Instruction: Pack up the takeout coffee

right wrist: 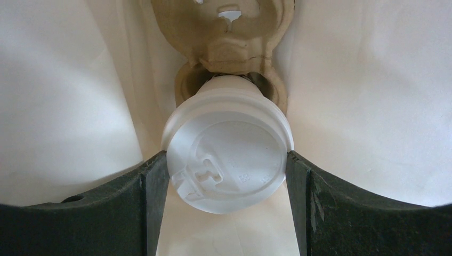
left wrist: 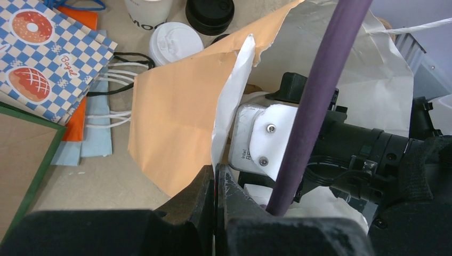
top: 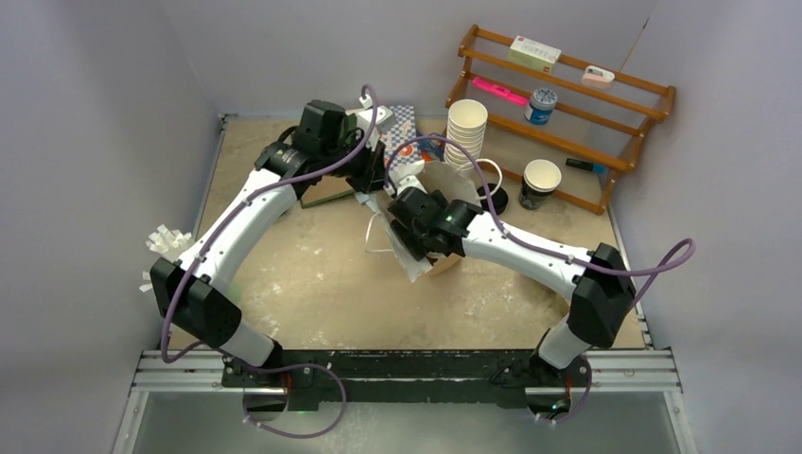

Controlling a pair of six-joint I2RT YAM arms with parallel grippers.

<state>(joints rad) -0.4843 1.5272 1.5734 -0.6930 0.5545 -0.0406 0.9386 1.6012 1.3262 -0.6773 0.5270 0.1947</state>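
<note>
A brown paper bag (top: 454,189) with a white inside lies open at the table's middle. My left gripper (left wrist: 217,169) is shut on the white edge of the bag's mouth (left wrist: 232,96). My right gripper (right wrist: 228,160) is deep inside the bag, and in the top view its fingers are hidden by the paper. Its jaws press both sides of a white-lidded takeout cup (right wrist: 229,154), whose base sits in a moulded pulp carrier (right wrist: 229,32). A loose black lid lies on the table behind the bag, with another white lid (left wrist: 171,42) beside it.
A tall stack of white cups (top: 466,132) and a dark lidless cup (top: 540,182) stand at the back. A wooden rack (top: 615,161) fills the back right corner. Blue checkered doughnut bags (left wrist: 42,58) and a green-edged flat bag (left wrist: 21,160) lie left of the brown bag.
</note>
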